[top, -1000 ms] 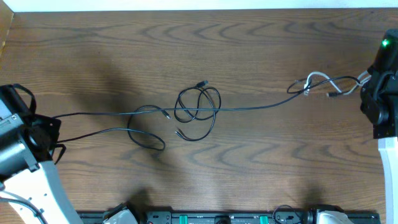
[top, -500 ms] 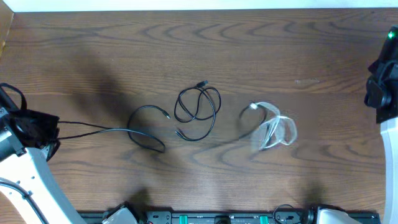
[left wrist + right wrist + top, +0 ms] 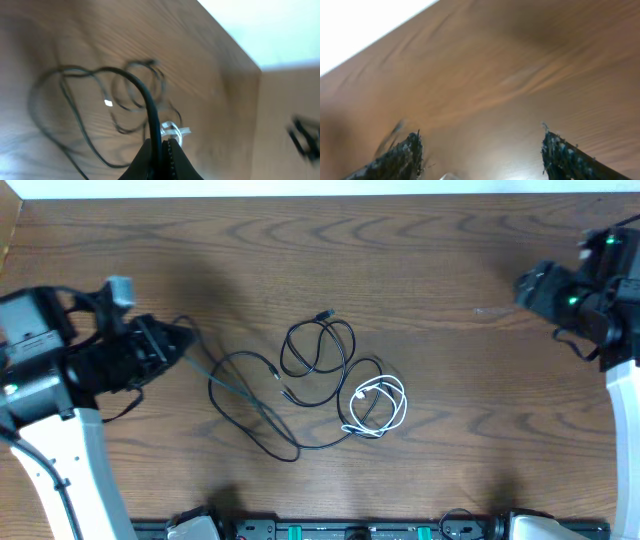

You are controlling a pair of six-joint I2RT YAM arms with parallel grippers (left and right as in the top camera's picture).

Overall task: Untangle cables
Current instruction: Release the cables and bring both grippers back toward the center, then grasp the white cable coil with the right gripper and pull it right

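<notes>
I count two end effectors: my left end effector (image 3: 178, 340) and my right end effector (image 3: 527, 284). Beneath them is one brown wood-grain tabletop (image 3: 450, 480). On it lies one thin white cord (image 3: 378, 405), wound into a small coil. Of thin black flexible cords I count at least two: one coiled black cord (image 3: 318, 348) and one long black cord (image 3: 240, 355). Where they cross, I cannot tell whether a third runs among them. I can pick out three small black plug ends (image 3: 325, 313).
</notes>
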